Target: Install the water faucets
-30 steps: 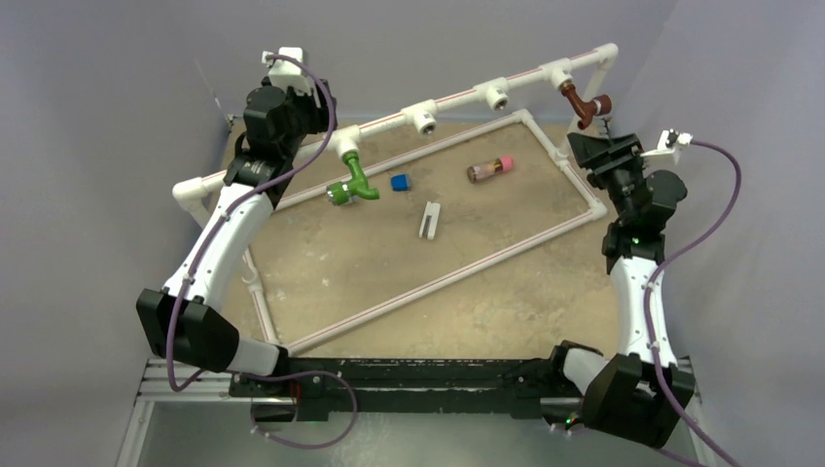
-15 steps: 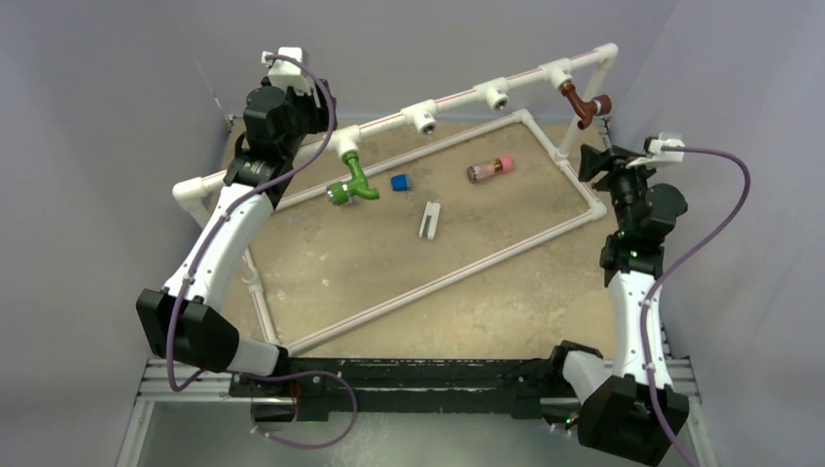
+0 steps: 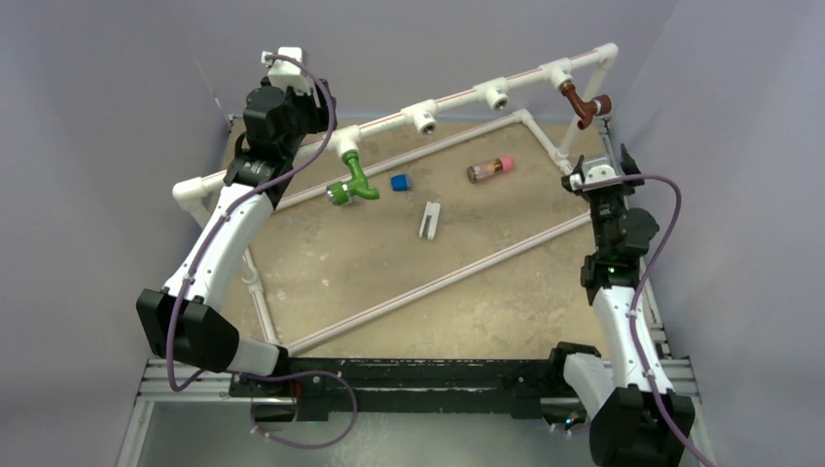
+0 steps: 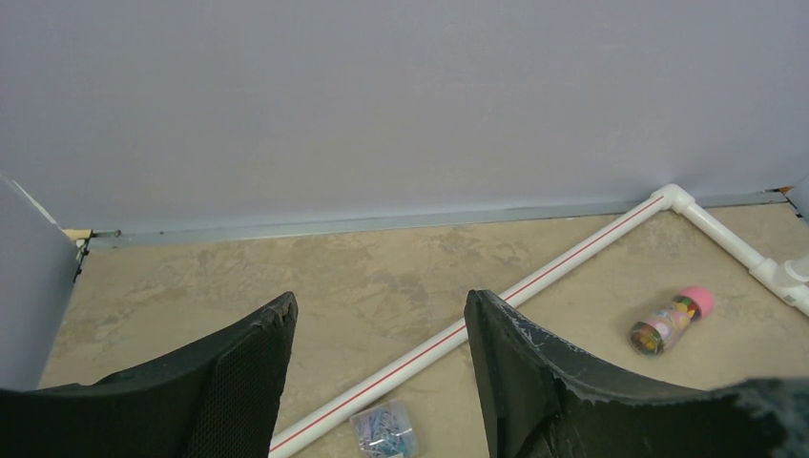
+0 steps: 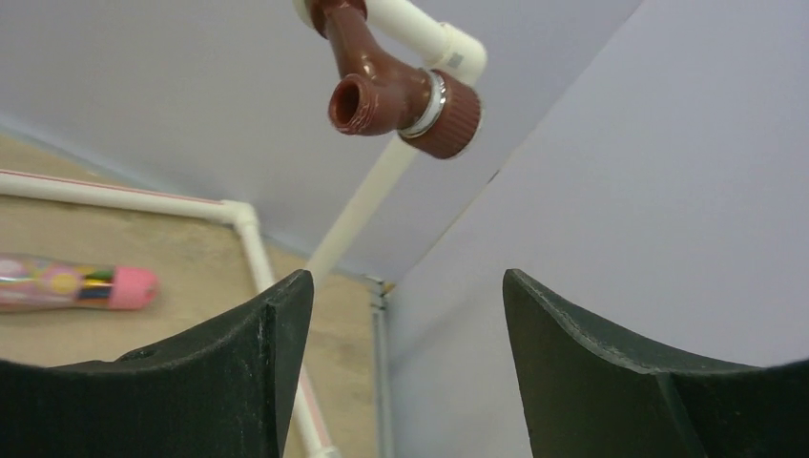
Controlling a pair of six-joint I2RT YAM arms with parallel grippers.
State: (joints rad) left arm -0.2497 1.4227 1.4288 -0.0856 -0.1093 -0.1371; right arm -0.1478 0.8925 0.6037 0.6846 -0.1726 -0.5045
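While my left tool (image 4: 379, 310) and right tool (image 5: 405, 286) both stand spread and empty, I see the bright green bent faucet (image 3: 352, 182) hanging from the raised white pipe rail (image 3: 457, 99), the reddish-brown bent faucet (image 5: 382, 81) fitted at its right corner.

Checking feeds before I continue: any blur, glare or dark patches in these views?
Top external: even, soft light, no glare, green faucet and brown faucet both readable. Right wrist: brown faucet sharp, small glint on its metal ring; right gripper's fingers dark. Left wrist: sharp, only left gripper's fingers in shadow.
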